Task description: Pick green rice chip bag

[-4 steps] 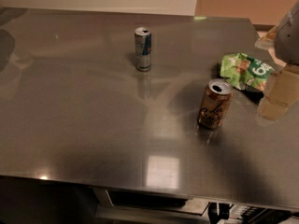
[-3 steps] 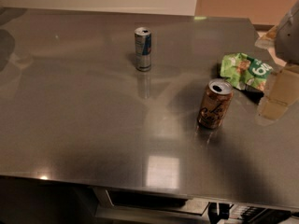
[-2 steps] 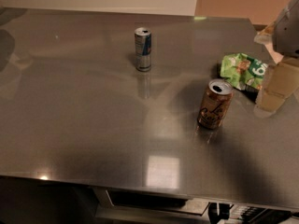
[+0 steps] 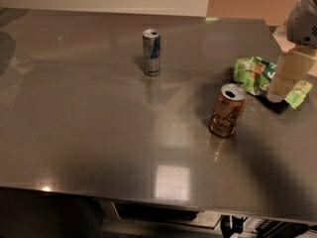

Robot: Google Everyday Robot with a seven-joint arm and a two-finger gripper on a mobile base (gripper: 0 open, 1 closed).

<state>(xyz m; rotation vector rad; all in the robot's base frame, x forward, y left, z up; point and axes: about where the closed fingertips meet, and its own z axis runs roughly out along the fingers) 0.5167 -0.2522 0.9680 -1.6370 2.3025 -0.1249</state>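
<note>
The crumpled green bag [image 4: 251, 74] (tan patches on it) lies just behind-right of the brown can [image 4: 227, 110], with the gripper [image 4: 278, 89] over its middle.

Gripper [image 4: 278, 89] at right edge, over green rice chip bag [image 4: 250, 73]; brown-gold can [image 4: 228, 111] near; silver-blue can [image 4: 151, 52] well apart.
</note>
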